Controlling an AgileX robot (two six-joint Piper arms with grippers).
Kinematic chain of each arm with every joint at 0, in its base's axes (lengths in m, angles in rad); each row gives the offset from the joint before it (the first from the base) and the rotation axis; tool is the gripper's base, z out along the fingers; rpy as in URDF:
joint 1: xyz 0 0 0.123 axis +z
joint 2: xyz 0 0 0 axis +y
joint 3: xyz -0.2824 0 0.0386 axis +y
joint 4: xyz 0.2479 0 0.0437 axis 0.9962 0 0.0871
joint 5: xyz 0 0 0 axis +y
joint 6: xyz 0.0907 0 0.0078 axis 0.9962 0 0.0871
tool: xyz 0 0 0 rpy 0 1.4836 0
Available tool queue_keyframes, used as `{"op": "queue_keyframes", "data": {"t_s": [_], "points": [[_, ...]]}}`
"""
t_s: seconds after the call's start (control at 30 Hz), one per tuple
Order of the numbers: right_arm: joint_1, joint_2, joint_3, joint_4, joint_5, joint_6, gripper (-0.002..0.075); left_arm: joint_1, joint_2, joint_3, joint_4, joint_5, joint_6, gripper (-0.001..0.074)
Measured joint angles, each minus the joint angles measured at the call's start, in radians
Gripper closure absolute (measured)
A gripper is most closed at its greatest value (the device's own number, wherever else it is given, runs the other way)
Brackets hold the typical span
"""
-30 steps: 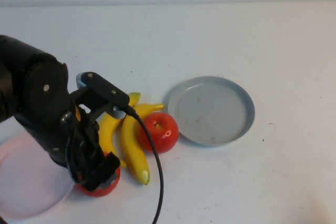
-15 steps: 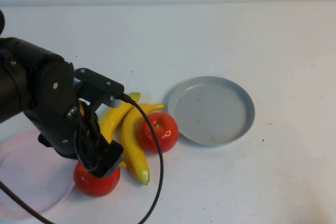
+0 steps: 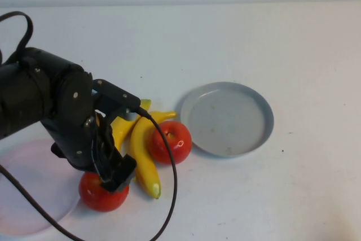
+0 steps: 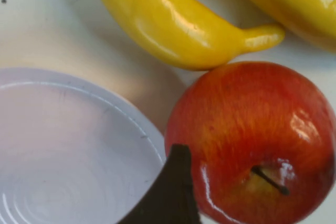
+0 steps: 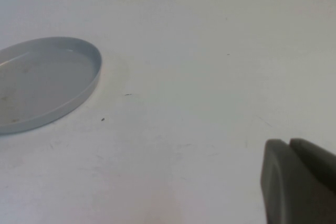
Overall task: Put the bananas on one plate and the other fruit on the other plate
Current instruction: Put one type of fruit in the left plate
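on a white table (image 3: 237, 38), the black left arm (image 3: 42, 105) hangs over the near-left fruit. the pale pink plate (image 3: 28, 190) sits at the near left edge, the empty grey-blue plate (image 3: 228, 118) well apart to its right. between them lie 2 yellow bananas (image 3: 141, 156) side by side, 1 red apple (image 3: 170, 141) touching them on the right. a 2nd red apple (image 3: 102, 192) rests just beside the pink plate's rim, under the left gripper (image 3: 115, 174), which is fully open. the right gripper (image 5: 296, 182) sits low over bare table beside the grey-blue plate, fingertips together.
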Motion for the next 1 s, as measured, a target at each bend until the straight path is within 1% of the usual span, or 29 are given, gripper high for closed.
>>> {"op": "queue_keyframes", "data": {"t_s": [0.5, 0.77, 0.83, 0.93, 1.0], "points": [[0.000, 0.000, 0.000, 0.000, 0.000, 0.000, 0.0743, 0.005, 0.069, 0.000, -0.002, -0.015, 0.002, 0.0066], [0.000, 0.000, 0.000, 0.000, 0.000, 0.000, 0.0743, 0.005, 0.070, 0.000, -0.002, -0.015, 0.002, 0.0069], [0.000, 0.000, 0.000, 0.000, 0.000, 0.000, 0.0743, 0.005, 0.070, 0.000, -0.002, -0.015, 0.002, 0.0089], [0.000, 0.000, 0.000, 0.000, 0.000, 0.000, 0.0743, 0.005, 0.070, 0.000, 0.000, -0.015, 0.002, 0.0162], [0.000, 0.000, 0.000, 0.000, 0.000, 0.000, 0.0743, 0.005, 0.070, 0.000, 0.000, -0.015, 0.003, 0.0176]]}}
